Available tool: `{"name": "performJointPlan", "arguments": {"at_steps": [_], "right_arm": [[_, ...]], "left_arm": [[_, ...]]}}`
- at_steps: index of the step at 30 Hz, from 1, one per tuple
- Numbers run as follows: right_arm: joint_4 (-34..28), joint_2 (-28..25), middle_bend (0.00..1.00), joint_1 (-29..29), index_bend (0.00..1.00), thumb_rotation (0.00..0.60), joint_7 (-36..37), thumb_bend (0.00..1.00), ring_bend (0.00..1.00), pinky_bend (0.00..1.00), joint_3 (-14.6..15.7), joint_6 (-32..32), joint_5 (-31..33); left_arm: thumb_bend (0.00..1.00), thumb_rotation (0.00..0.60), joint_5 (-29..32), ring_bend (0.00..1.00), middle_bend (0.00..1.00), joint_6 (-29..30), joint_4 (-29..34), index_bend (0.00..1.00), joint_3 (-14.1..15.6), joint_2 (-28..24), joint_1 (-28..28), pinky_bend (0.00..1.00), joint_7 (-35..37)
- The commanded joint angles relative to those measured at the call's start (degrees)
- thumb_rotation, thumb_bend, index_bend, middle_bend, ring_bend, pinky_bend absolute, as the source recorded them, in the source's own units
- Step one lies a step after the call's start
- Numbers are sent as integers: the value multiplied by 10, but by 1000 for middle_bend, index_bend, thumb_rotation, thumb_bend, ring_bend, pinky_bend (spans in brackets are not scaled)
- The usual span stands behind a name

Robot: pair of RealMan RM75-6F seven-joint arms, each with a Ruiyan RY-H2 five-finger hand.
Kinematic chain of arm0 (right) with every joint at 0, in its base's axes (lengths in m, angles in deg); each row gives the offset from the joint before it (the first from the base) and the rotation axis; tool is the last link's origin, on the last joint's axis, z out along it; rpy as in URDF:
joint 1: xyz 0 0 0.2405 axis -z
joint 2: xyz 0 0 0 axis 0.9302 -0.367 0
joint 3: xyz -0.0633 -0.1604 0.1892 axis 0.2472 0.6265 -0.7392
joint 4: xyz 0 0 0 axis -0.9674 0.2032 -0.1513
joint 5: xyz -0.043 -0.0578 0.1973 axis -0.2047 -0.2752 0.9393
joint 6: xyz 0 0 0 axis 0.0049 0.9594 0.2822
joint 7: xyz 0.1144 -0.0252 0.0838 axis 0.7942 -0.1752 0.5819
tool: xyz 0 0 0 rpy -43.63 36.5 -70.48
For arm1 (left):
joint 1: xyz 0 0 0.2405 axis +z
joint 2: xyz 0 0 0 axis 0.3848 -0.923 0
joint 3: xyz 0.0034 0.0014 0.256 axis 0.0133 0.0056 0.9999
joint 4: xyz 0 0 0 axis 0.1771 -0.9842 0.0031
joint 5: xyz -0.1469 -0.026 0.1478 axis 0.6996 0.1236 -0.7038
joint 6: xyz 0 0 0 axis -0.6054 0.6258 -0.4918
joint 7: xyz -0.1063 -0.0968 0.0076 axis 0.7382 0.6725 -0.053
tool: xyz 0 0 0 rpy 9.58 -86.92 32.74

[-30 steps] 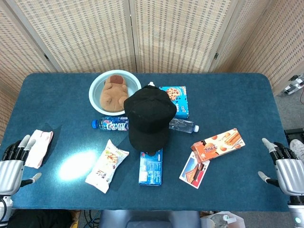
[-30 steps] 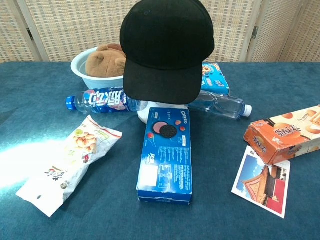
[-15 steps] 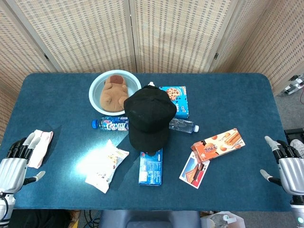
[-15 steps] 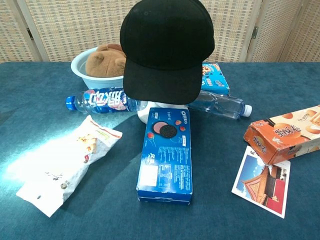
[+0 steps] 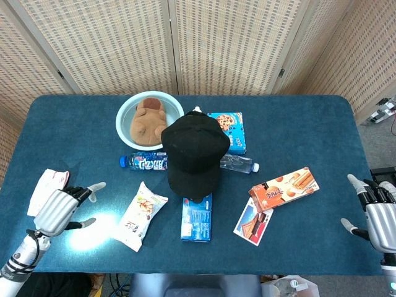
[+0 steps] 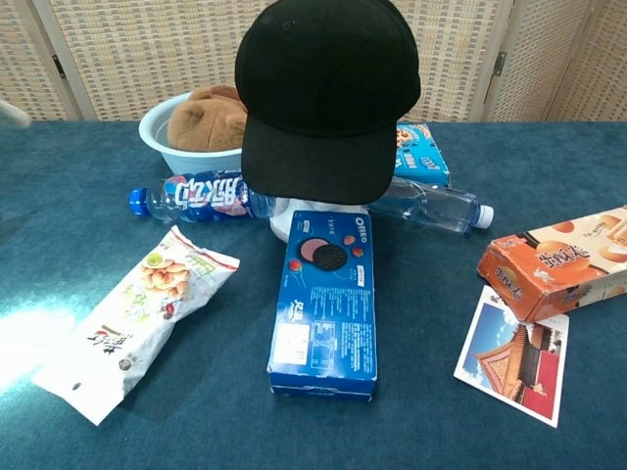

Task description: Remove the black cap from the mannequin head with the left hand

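head view: left hand point(image 5: 60, 209) spread, right hand point(image 5: 378, 212) spread (empty) | chest view: black cap point(image 6: 327, 93) and clutter

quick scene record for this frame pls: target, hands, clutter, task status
target: black fabric baseball cap, on the mannequin head, brim toward the robot
support: white mannequin head, mostly hidden under the cap
left hand: silver robotic left hand over the blue table, holding nothing, fingers apart, apart from the cap
right hand: silver robotic right hand at the table's near right edge, fingers apart, holding nothing
clutter: blue Oreo box, clear plastic bottle with blue label, white snack bag, orange biscuit box, light blue bowl with brown plush toy
status: cap not yet removed
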Motion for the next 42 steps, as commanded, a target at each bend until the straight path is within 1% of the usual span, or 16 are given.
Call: {"name": "performJointPlan", "arguments": {"at_steps": [1, 2, 4, 6, 8, 11, 14, 17, 18, 19, 24, 29, 36, 42], "right_arm": [[0, 0, 223, 0, 123, 600, 0, 82, 138, 246, 0, 0, 0], [0, 0, 223, 0, 123, 600, 0, 83, 138, 246, 0, 0, 0], [0, 0, 223, 0, 123, 600, 1, 83, 138, 246, 1, 0, 0], [1, 0, 223, 1, 123, 600, 1, 82, 138, 246, 1, 0, 0], [2, 0, 223, 2, 123, 600, 3, 82, 138, 246, 2, 1, 0], [4, 0, 223, 4, 123, 600, 5, 82, 138, 247, 2, 2, 1], [7, 1, 223, 5, 123, 600, 7, 83, 138, 246, 3, 3, 2], [8, 1, 223, 6, 123, 600, 8, 83, 138, 246, 3, 3, 2], [10, 2, 223, 7, 123, 600, 11, 83, 138, 247, 4, 3, 4], [12, 2, 223, 8, 123, 600, 12, 83, 138, 246, 4, 4, 5], [18, 3, 223, 9, 123, 600, 18, 83, 138, 247, 4, 3, 7], [23, 4, 223, 10, 123, 600, 23, 82, 138, 247, 4, 2, 9], [28, 2, 223, 14, 123, 600, 30, 83, 138, 246, 5, 5, 12], [30, 1, 223, 17, 123, 600, 34, 83, 138, 246, 5, 7, 13]], "left_arm": [[38, 600, -25, 751, 828, -25, -10, 277, -1, 19, -39, 789, 19], [38, 600, -34, 791, 875, -32, -14, 287, -2, 26, -52, 829, 24], [38, 600, -46, 849, 938, -40, -20, 306, -1, 38, -71, 891, 32], [38, 600, -55, 891, 981, -48, -30, 325, -4, 55, -91, 933, 39], [38, 600, -61, 925, 1000, -49, -44, 350, -8, 77, -108, 972, 44], [37, 600, -65, 952, 1000, -47, -70, 384, -14, 112, -130, 997, 54], [46, 600, -65, 967, 1000, -46, -90, 413, -19, 137, -146, 1000, 59], [56, 600, -64, 985, 1000, -43, -100, 430, -23, 149, -153, 1000, 59], [58, 600, -59, 988, 1000, -39, -110, 434, -35, 170, -164, 1000, 61], [60, 600, -55, 989, 1000, -38, -119, 439, -39, 183, -169, 1000, 62], [61, 600, -48, 989, 1000, -22, -162, 447, -49, 228, -193, 1000, 65], [62, 600, -38, 989, 1000, -18, -193, 452, -57, 257, -213, 1000, 60], [62, 600, -24, 989, 1000, -20, -222, 456, -55, 284, -235, 1000, 46], [62, 600, -18, 989, 1000, -12, -264, 456, -53, 312, -249, 1000, 36]]}}
